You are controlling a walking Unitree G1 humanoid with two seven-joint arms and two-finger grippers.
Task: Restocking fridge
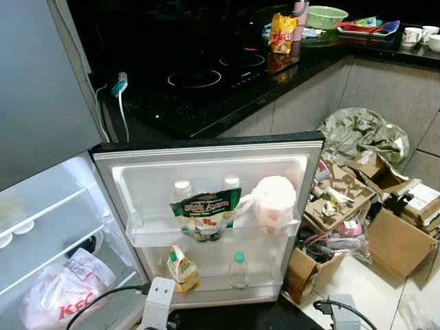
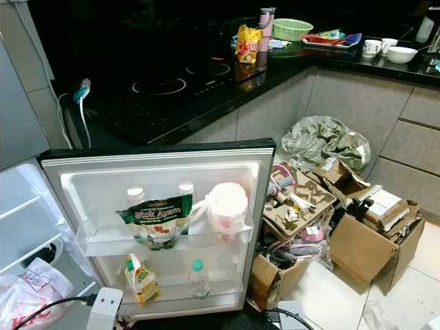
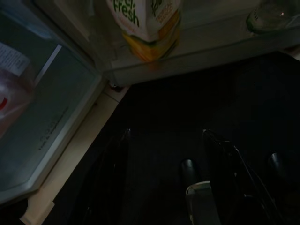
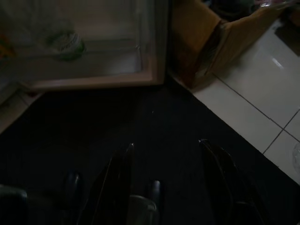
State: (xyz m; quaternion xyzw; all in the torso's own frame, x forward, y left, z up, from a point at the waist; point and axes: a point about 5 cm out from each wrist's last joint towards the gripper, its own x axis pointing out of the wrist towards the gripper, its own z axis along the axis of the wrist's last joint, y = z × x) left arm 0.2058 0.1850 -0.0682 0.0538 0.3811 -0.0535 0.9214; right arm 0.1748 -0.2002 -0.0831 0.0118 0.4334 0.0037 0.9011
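The small fridge stands open, its door (image 1: 206,148) swung wide toward me. On the door's upper shelf (image 1: 148,237) sit a green "Stok Ayam" packet (image 1: 205,210), two white-capped bottles (image 1: 183,188) and a pink-white plastic bag (image 1: 273,199). A juice carton (image 1: 183,268) and a green-capped bottle (image 1: 238,269) stand on the shelf below. A KFC bag (image 1: 58,295) lies low inside the fridge. My left gripper (image 3: 166,133) hangs open over the black mat (image 3: 197,93), near the juice carton (image 3: 147,28). Over the same mat (image 4: 93,122) my right gripper (image 4: 166,143) is open and holds nothing.
Open cardboard boxes (image 1: 395,240) and clutter crowd the tiled floor right of the door. A grey bag (image 1: 361,130) leans on the cabinets. The black counter holds a hob (image 1: 196,77), a yellow snack bag (image 1: 282,33) and a green basket (image 1: 326,15).
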